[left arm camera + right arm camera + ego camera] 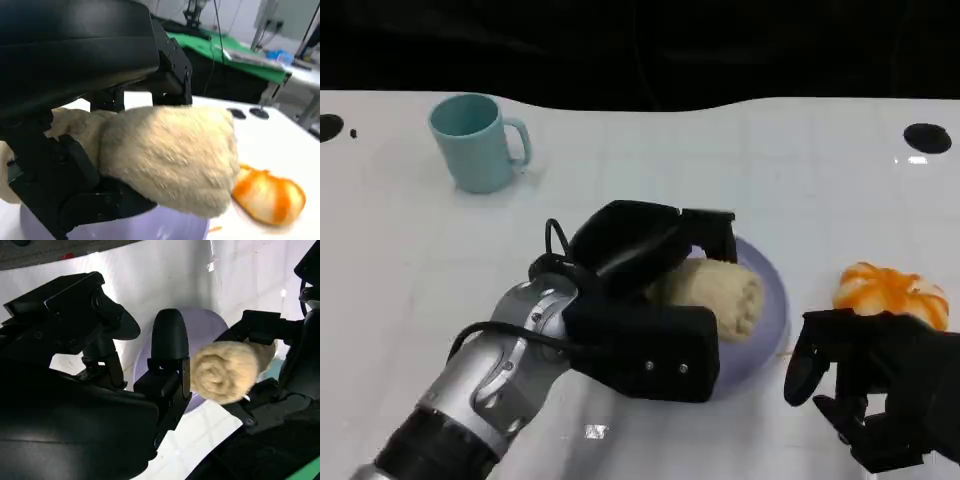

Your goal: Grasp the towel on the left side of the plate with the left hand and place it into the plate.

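The left hand [650, 300] is gripping the towel [715, 295] above the plate [770, 300] (release remaining); the right hand [865, 385], at four o'clock, is raised and nearly closed, holding nothing.

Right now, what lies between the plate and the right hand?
In the head view, only bare white table separates the plate from the right hand; the orange-striped object sits just beyond the hand.

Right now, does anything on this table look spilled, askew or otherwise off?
Nothing stands out. The left hand holds the rolled towel over the plate, still rolled. The teal mug stands upright farther back, and the orange thing lies on the table by the right hand.
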Controlling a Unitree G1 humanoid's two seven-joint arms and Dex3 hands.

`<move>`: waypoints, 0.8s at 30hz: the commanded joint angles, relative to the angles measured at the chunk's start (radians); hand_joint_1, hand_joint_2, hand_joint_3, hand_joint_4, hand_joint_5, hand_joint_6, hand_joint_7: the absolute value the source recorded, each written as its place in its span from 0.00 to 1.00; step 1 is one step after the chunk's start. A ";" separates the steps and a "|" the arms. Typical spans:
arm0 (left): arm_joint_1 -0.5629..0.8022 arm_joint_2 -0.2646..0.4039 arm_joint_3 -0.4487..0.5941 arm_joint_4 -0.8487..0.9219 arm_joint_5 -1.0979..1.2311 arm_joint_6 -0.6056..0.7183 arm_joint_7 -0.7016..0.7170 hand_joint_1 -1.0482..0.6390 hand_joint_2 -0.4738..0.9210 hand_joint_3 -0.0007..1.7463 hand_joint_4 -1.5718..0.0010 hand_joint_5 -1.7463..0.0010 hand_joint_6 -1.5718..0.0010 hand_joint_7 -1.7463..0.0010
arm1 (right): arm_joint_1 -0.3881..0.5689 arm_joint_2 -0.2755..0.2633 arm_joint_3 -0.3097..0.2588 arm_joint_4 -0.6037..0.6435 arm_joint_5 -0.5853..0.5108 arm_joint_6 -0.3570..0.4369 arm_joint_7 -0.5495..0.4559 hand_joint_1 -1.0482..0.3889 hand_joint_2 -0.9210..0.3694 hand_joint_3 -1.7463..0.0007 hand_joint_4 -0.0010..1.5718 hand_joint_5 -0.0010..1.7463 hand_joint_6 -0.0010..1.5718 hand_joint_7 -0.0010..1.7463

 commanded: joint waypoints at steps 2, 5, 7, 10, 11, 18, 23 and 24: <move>0.006 0.032 -0.017 -0.075 0.023 0.097 -0.125 0.36 0.99 0.05 0.78 0.57 0.72 0.99 | 0.001 -0.015 -0.009 -0.013 0.003 0.001 0.007 0.72 0.29 0.38 0.45 1.00 0.44 0.82; 0.011 0.037 -0.017 -0.099 0.025 0.123 -0.154 0.30 1.00 0.03 0.86 0.66 0.78 1.00 | 0.000 -0.015 -0.010 -0.013 0.005 0.004 0.010 0.72 0.29 0.38 0.45 1.00 0.44 0.82; 0.012 0.041 -0.014 -0.107 0.023 0.128 -0.160 0.27 1.00 0.03 0.89 0.68 0.79 1.00 | -0.002 -0.014 -0.011 -0.014 0.008 0.012 0.012 0.72 0.29 0.38 0.45 1.00 0.44 0.82; 0.013 0.046 -0.001 -0.114 0.018 0.134 -0.159 0.25 1.00 0.04 0.90 0.67 0.80 1.00 | -0.004 -0.014 -0.009 -0.014 0.006 0.014 0.012 0.72 0.28 0.38 0.45 1.00 0.44 0.82; 0.013 0.049 0.004 -0.116 0.015 0.136 -0.159 0.24 1.00 0.04 0.90 0.67 0.79 1.00 | -0.005 -0.015 -0.007 -0.014 0.004 0.013 0.012 0.72 0.29 0.38 0.45 1.00 0.44 0.82; 0.037 0.094 0.046 -0.191 -0.024 0.153 -0.199 0.27 1.00 0.06 0.88 0.62 0.75 0.98 | -0.004 -0.017 -0.004 -0.019 -0.003 0.015 0.009 0.72 0.28 0.38 0.45 1.00 0.44 0.82; 0.079 0.135 0.106 -0.259 -0.103 0.153 -0.244 0.31 1.00 0.09 0.70 0.59 0.65 0.95 | -0.001 -0.011 -0.010 -0.010 0.005 0.001 0.007 0.73 0.27 0.39 0.45 1.00 0.44 0.83; 0.089 0.142 0.123 -0.277 -0.134 0.167 -0.269 0.31 1.00 0.09 0.67 0.58 0.63 0.95 | -0.001 -0.010 -0.010 -0.009 0.006 0.002 0.006 0.73 0.27 0.39 0.45 1.00 0.44 0.83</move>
